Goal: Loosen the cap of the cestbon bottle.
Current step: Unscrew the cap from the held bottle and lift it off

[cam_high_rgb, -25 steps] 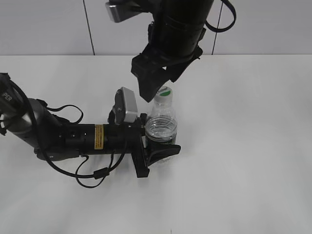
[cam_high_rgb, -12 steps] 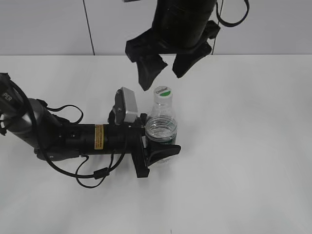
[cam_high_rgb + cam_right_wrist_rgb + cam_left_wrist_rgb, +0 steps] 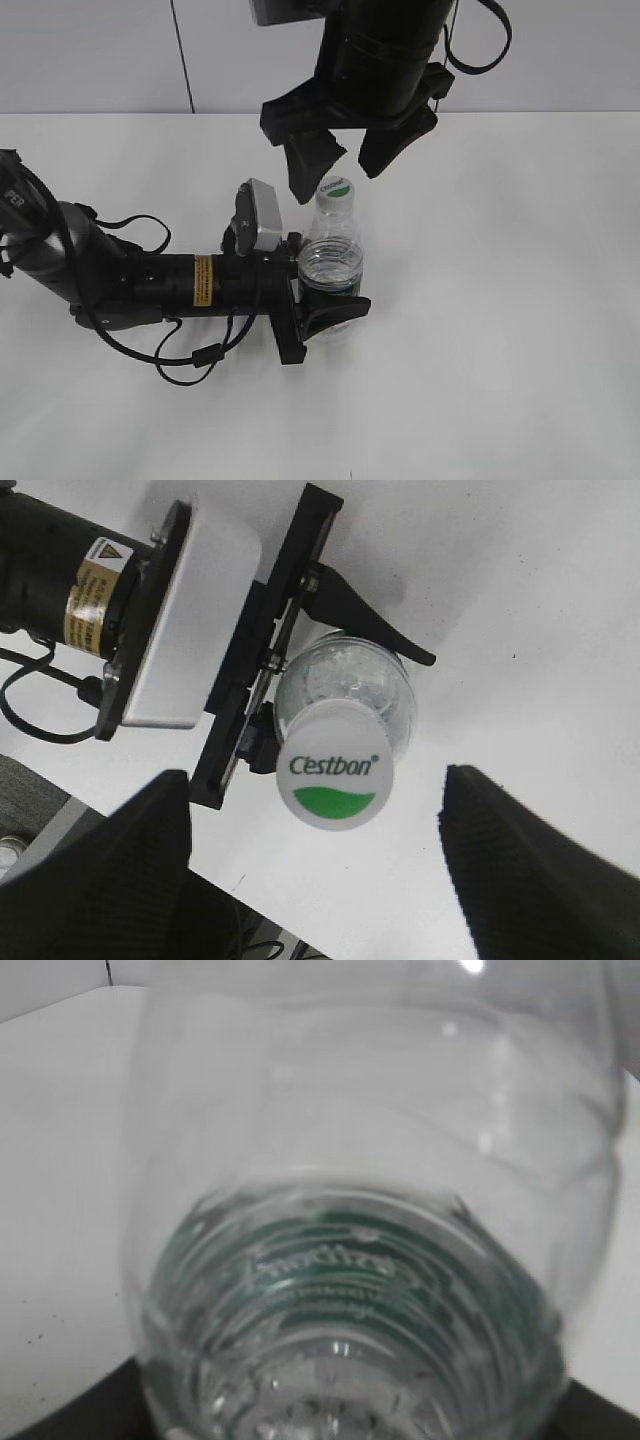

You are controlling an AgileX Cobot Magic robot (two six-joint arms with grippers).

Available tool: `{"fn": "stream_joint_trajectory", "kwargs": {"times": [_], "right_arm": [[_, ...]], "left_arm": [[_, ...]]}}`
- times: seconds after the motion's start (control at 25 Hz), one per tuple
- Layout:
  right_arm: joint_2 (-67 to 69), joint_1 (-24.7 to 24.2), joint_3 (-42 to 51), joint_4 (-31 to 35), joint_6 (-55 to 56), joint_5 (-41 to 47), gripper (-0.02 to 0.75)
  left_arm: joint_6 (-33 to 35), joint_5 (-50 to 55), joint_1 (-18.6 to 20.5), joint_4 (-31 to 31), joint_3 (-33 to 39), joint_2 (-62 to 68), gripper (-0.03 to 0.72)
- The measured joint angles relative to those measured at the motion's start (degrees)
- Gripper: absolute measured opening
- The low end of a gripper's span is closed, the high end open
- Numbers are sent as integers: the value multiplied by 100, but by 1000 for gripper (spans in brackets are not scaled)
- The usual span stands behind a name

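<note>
The cestbon bottle (image 3: 332,262) stands upright on the white table, clear with a dark green label band. It fills the left wrist view (image 3: 370,1210). The cap (image 3: 336,189) sits on its neck, half green, half white with "Cestbon" lettering (image 3: 335,765). My left gripper (image 3: 325,288) lies low along the table and is shut on the bottle's lower body. My right gripper (image 3: 346,165) hangs just above the cap, open wide, with one finger on each side and not touching it. In the right wrist view (image 3: 330,870) its black fingers (image 3: 130,870) flank the cap with wide gaps.
The left arm (image 3: 150,280) with its cables stretches across the table's left half. Its white wrist camera box (image 3: 262,215) sits close to the left of the bottle. A grey panelled wall (image 3: 560,60) stands behind the table.
My right gripper has turned and now straddles the cap from above. The bottle and left gripper have not moved.
</note>
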Motion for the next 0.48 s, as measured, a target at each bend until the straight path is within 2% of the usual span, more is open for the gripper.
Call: {"fn": "stream_joint_trajectory", "kwargs": {"times": [0.48], "right_arm": [[207,0,0,-168,11,4,585]], "left_arm": [[0,0,0,0,0,0,412]]}}
